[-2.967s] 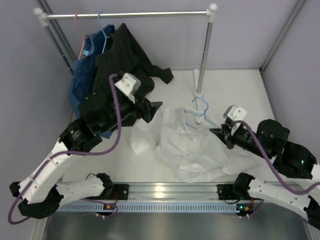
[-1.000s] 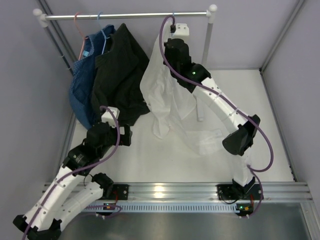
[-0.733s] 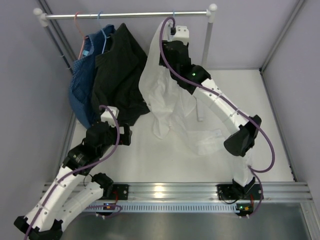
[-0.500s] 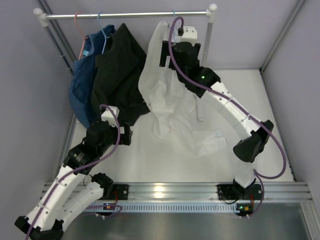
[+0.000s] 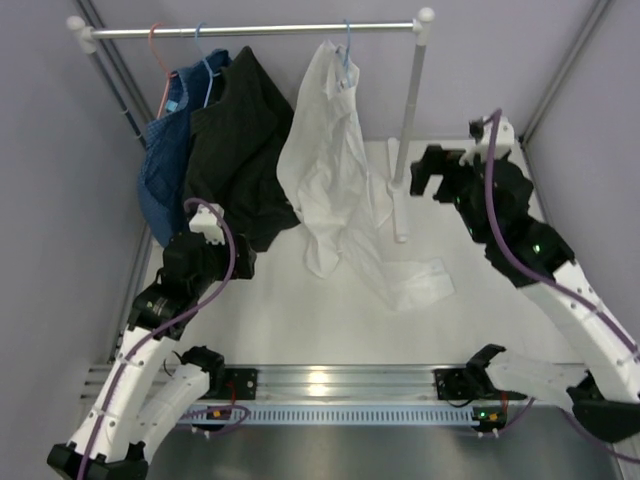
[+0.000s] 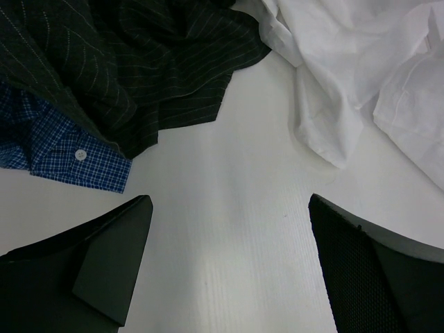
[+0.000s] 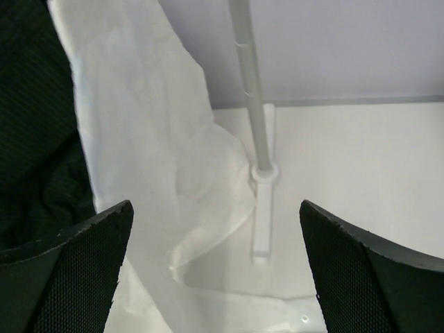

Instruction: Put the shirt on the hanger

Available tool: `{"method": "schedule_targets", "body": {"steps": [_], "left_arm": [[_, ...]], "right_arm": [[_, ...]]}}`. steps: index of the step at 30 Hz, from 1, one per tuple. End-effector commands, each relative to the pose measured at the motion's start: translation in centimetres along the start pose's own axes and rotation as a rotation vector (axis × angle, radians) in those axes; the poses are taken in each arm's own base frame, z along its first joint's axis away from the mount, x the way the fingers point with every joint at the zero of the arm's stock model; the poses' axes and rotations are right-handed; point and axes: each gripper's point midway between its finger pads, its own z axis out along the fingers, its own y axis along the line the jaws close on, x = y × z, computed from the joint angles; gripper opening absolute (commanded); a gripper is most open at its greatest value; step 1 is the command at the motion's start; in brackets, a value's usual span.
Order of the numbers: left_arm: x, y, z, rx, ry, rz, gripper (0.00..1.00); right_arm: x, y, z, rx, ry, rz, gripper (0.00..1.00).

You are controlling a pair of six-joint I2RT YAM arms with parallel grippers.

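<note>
**Right gripper** (image 7: 215, 211): fingers spread wide, nothing between them. It is held off the table, facing the rack.

**Left gripper** (image 6: 229, 202): fingers likewise apart and empty, low over the bare table (image 6: 222, 263), well clear of the rail.

**Shirt** (image 5: 330, 150): hangs from the rail (image 5: 250, 30) on the hanger (image 5: 346, 58), of which only the hook and a little blue wire at the collar show. The long axis runs down from the rail. The lower end lies on the table, trailing toward the near right. Whether both shoulders sit on the wire cannot be told.

**Bearing:** the shirt lies to the left of the right gripper, beyond the rack's upright post (image 5: 410, 110). That arm is nearer the hanger. The left gripper is nearer the low hem, which shows at the upper right of its wrist view.

**Status, judged:** placing looks done, with at most a tidying of the trailing cloth left.

**Also present:** black garment (image 5: 240, 140), blue garment (image 5: 160, 175) and pink hanger (image 5: 157, 50), all at the rail's left end.
</note>
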Motion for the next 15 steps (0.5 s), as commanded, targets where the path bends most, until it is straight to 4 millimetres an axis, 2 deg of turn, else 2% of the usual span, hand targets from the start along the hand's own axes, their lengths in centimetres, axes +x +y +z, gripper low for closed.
{"method": "schedule_targets", "body": {"steps": [1,2,3,4,6,8,11,15], "left_arm": [[-1.2,-0.8,0.1,0.054,-0.049,-0.002,0.98],[-1.2,-0.7,0.0,0.05,-0.053,-0.001,0.98],[-1.2,-0.5,0.0,0.038,-0.056,0.005,0.98],[-1.5,0.5,-0.2,-0.017,-0.076,-0.002,0.98],[-2.0,1.5,-0.6,-0.077,-0.102,-0.027,0.98],[-2.3,2.0,-1.1,-0.104,-0.127,-0.037,0.98],[-2.3,1.7,-1.7,-0.079,-0.147,-0.039,0.98],[-2.4,2.2,-2.9,-0.094,-0.186,-0.039,0.98]], "right_arm": [[4.2,-5.1,-3.3,0.115,0.023,-0.091,0.99],[5.2,-5.9,-4.1,0.123,0.024,-0.1,0.99],[7.2,-7.4,-5.6,0.128,0.03,-0.127,0.99],[8.3,-8.1,-6.3,0.132,0.039,-0.142,1.0],[9.4,-9.8,-8.2,0.15,0.017,-0.14,0.99],[9.8,-10.8,-9.5,0.164,0.006,-0.118,0.99],[10.0,-12.1,-11.7,0.17,-0.017,-0.105,0.99],[10.5,-13.1,-12.6,0.199,-0.007,-0.117,1.0]]}}
